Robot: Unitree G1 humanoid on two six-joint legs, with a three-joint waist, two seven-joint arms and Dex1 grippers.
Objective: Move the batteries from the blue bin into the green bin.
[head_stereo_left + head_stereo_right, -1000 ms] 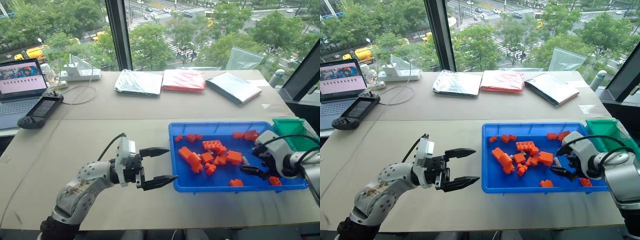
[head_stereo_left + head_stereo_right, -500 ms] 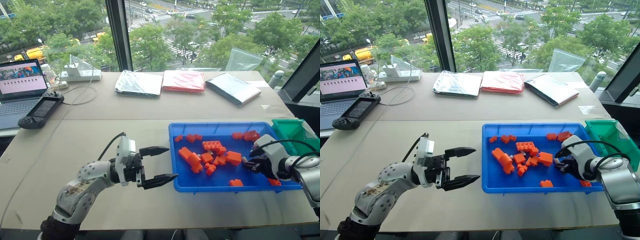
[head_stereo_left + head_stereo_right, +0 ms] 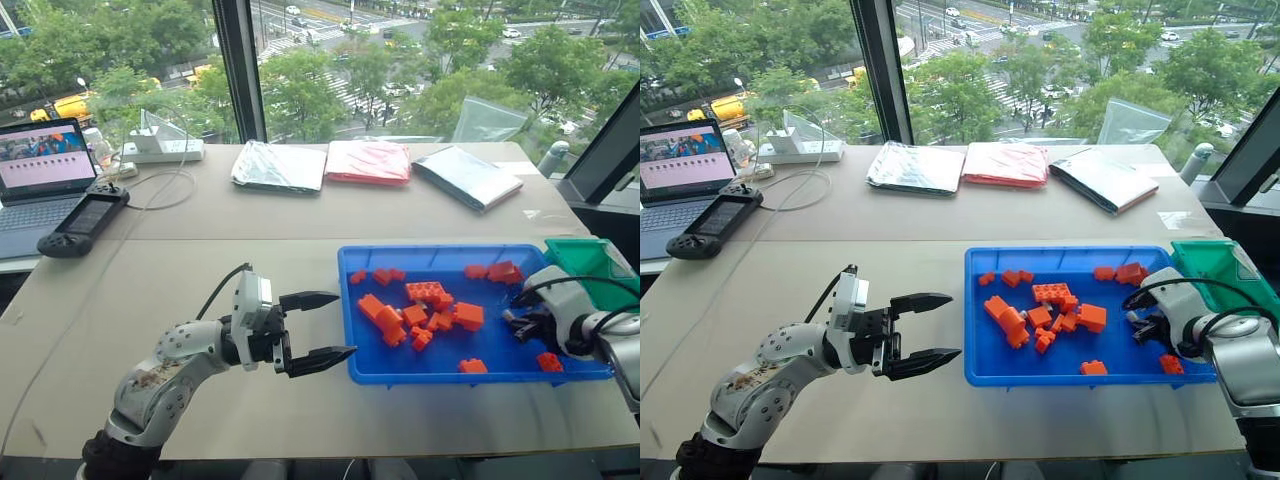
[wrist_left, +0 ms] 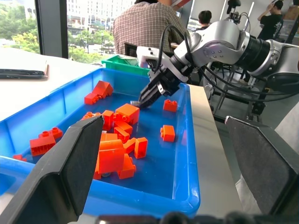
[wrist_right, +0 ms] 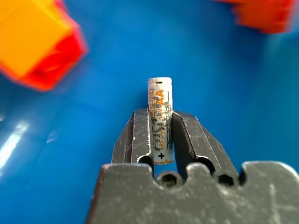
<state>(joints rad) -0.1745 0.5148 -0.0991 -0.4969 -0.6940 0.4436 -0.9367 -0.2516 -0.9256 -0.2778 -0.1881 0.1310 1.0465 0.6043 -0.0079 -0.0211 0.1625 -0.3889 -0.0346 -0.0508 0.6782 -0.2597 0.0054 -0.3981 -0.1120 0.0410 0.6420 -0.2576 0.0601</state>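
The blue bin (image 3: 440, 249) lies on the table at the right, with several orange bricks (image 3: 415, 310) scattered in it. My right gripper (image 5: 159, 114) is shut on one silver AA battery (image 5: 160, 119), which stands up between the fingers just above the bin's blue floor. From the head this gripper (image 3: 515, 320) hangs over the bin's right end, close to the green bin (image 3: 585, 262) that stands against the blue bin's far right corner. My left gripper (image 3: 345, 323) is open and empty over the table, just left of the blue bin.
A laptop (image 3: 40, 165) and a black controller (image 3: 80, 222) sit at the far left. Silver and red foil bags (image 3: 278, 165) lie along the back by the window. A person (image 4: 145, 28) in a checked shirt sits beyond the green bin.
My right gripper has shut on the battery, then carried it a little to the right toward the green bin. The left arm has stayed still.
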